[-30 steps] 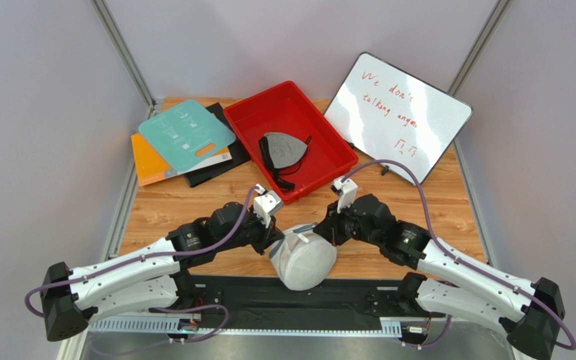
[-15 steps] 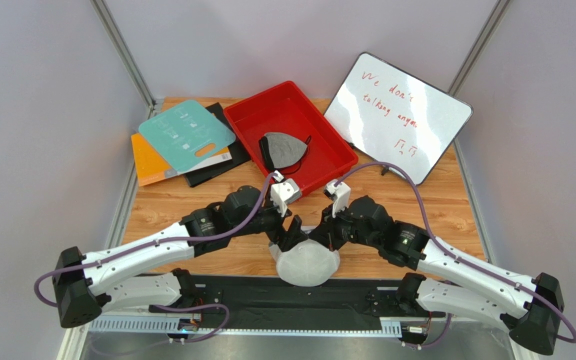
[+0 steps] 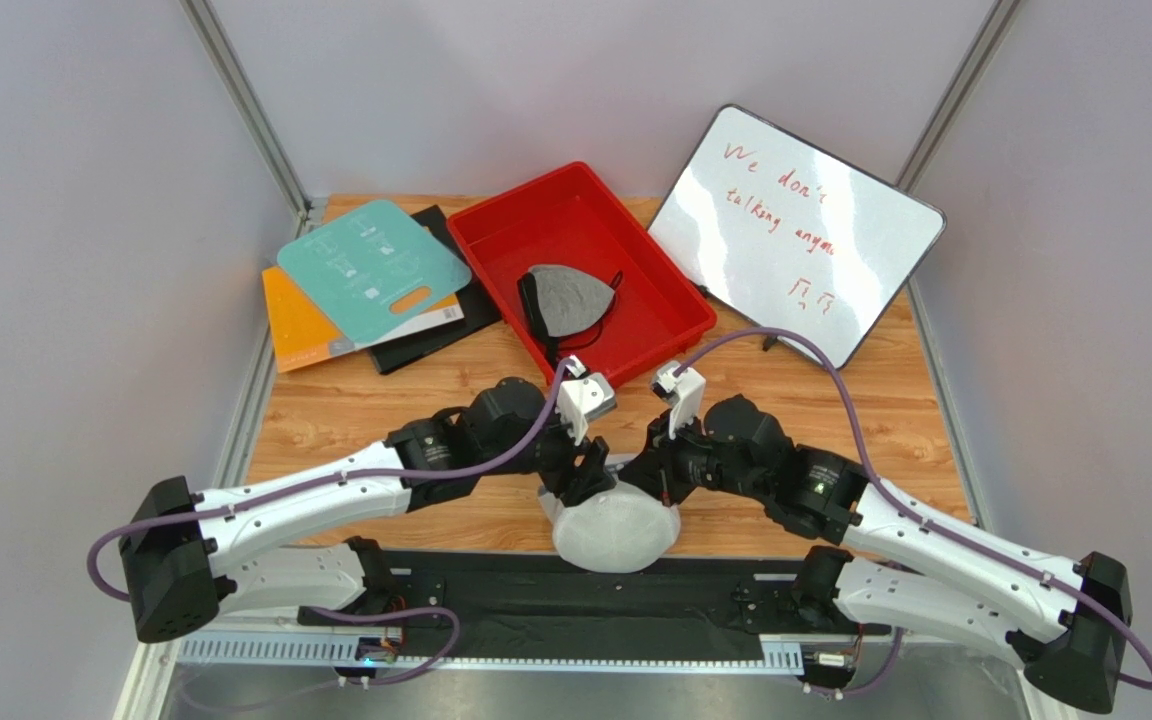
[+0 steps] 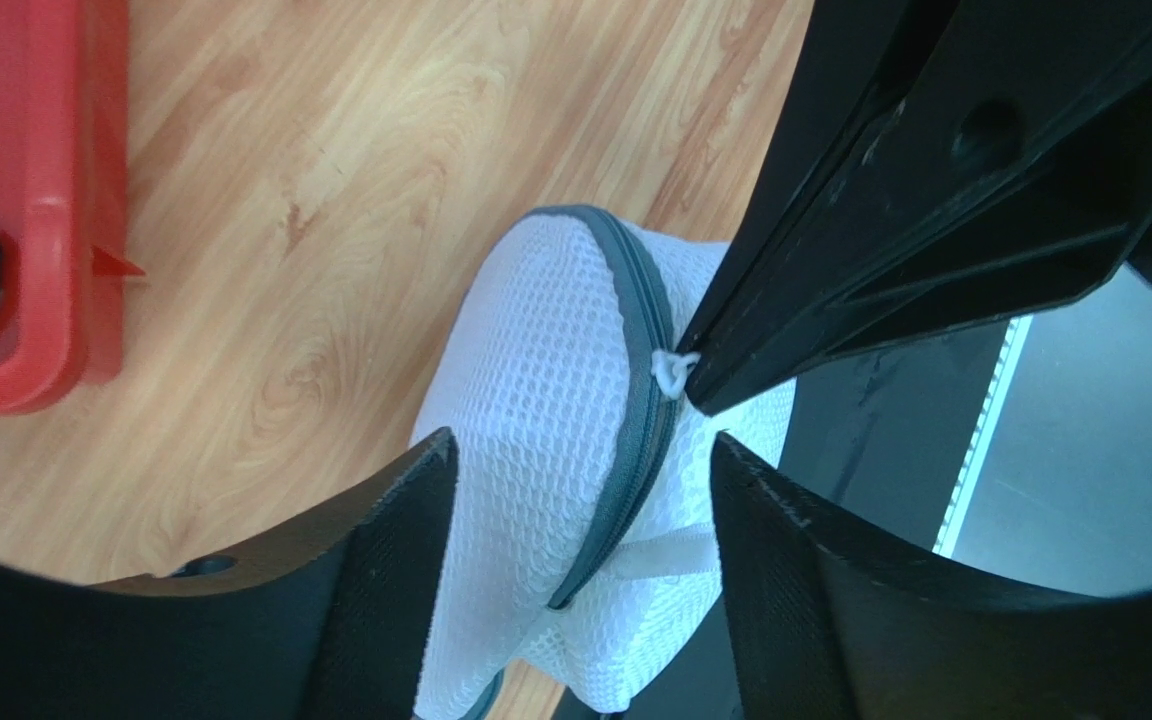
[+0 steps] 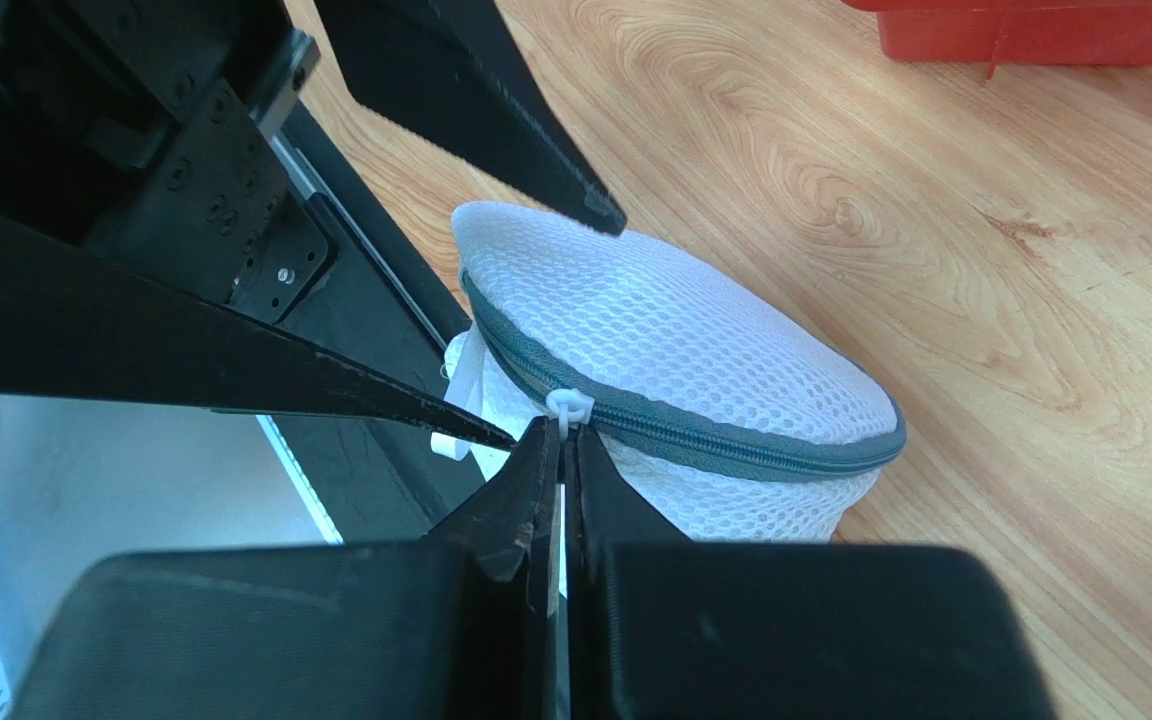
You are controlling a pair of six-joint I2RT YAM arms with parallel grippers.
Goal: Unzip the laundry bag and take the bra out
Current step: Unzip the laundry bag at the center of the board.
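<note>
Now the white laundry bag (image 3: 615,528) sits at the near edge of the wooden table (image 3: 327,405). The right gripper (image 5: 560,443) is pinched tight on the little white zipper pull (image 5: 569,405). The left gripper (image 4: 579,458) has its fingers spread wide, one on each side of the bag.

We see the laundry bag (image 3: 615,525) as white honeycomb mesh, ringed by a grey zipper band (image 5: 657,428) with a white pull (image 5: 569,405). The table (image 3: 898,405) is pale wood with wavy brown grain. At twelve o'clock from the bag is a bright red tray (image 3: 642,255) with a grey bra (image 3: 567,297) that has black straps. At ten o'clock are the teal board (image 3: 372,270), orange board (image 3: 294,338) and black board (image 3: 432,338). At one o'clock the whiteboard (image 3: 793,225) is white and black-framed, with red handwriting. The left pincer (image 4: 582,447) and right pincer (image 5: 560,435) are black, and the cables (image 3: 778,333) are purple.
</note>
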